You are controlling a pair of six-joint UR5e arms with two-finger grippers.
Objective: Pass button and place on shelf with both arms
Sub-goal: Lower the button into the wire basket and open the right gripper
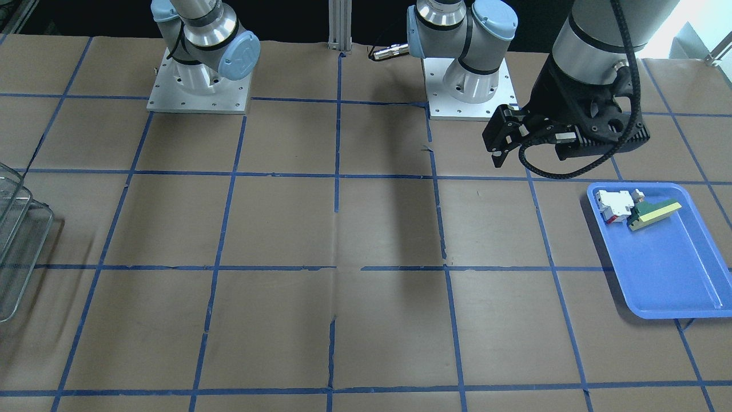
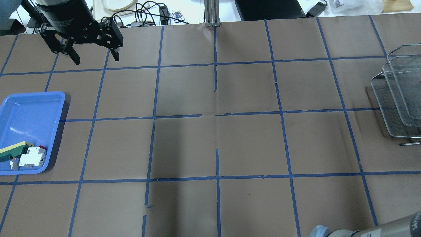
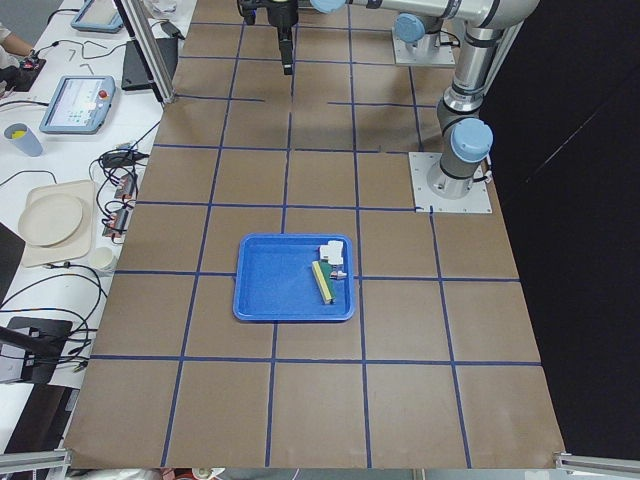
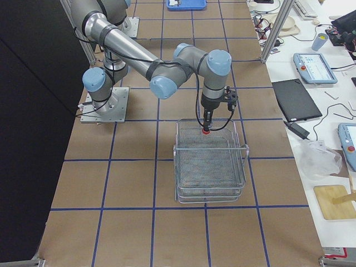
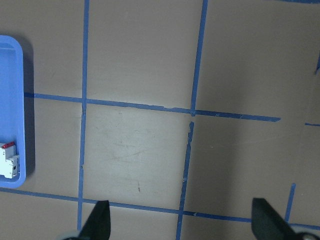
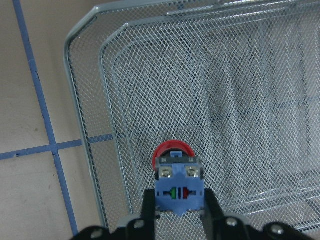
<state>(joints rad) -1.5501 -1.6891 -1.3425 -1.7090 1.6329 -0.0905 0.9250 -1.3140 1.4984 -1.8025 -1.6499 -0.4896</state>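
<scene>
My right gripper (image 6: 179,202) is shut on the button (image 6: 173,150). Its red cap points down and its blue terminal end faces the wrist camera. It hangs over the upper tier of the silver wire-mesh shelf (image 6: 250,100), near the tier's rim. I cannot tell if the cap touches the mesh. The exterior right view shows the button (image 4: 205,131) under the right gripper (image 4: 206,119) at the shelf's (image 4: 210,167) robot-side end. My left gripper (image 2: 96,59) is open and empty, high over the table beyond the blue tray; it also shows in the front-facing view (image 1: 529,154) and left wrist view (image 5: 181,222).
A blue plastic tray (image 2: 29,108) lies at the table's left end with a white-and-red block (image 2: 32,156) and a green-and-yellow wedge (image 2: 13,149) in one corner. The shelf (image 2: 398,95) stands at the table's right end. Blue tape lines grid the brown table.
</scene>
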